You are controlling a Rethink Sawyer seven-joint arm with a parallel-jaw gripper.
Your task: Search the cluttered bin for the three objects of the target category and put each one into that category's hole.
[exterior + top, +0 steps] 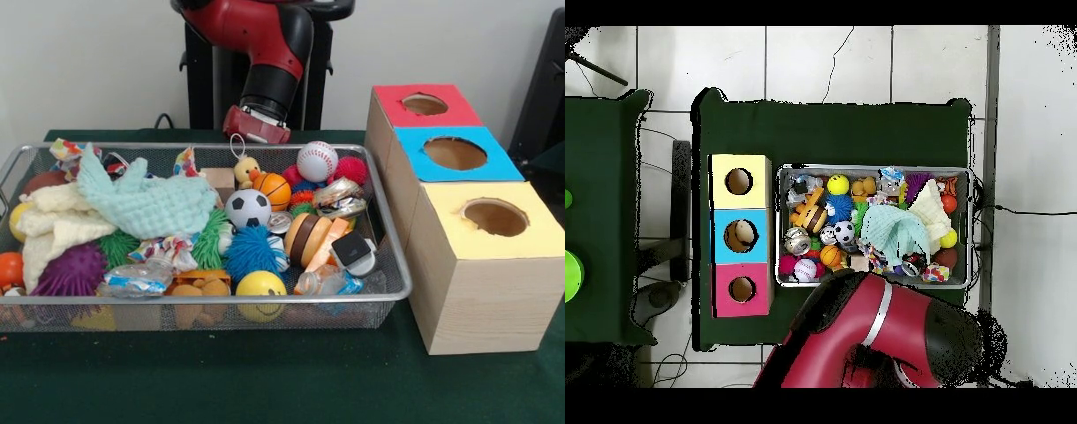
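You are looking across a table at a wire mesh bin [388, 265] heaped with toys. The red arm's gripper [256, 124] hangs behind the bin's far rim, just left of the view's centre; its fingers are hidden, so you cannot tell whether the jaws are wide or closed. The target category is not given. If it is balls, the small basketball lies nearest, just right of and nearer than the gripper, with the baseball further right and the soccer ball [248, 208] nearer still. Being round, they have no long axis. Spiky rubber balls, a duck toy [246, 170] and crumpled wrappers crowd them closely. The three-hole wooden box [477, 265] stands right of the bin.
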